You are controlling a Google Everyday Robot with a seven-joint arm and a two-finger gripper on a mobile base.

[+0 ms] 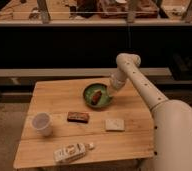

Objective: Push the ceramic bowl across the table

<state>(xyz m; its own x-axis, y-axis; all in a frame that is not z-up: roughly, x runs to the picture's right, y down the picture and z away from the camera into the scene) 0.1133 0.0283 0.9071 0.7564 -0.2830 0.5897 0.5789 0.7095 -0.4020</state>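
The ceramic bowl, a shallow dark-green dish with a brown oblong piece in it, sits on the light wooden table toward its far side, right of the middle. My gripper hangs down from the white arm and sits at the bowl's right rim, touching it or very close to it. The arm comes in from the lower right and bends above the table's far edge.
A translucent white cup stands at the left. A brown bar lies in the middle and a white packet to its right. A white carton lies near the front edge. A dark shelf runs behind the table.
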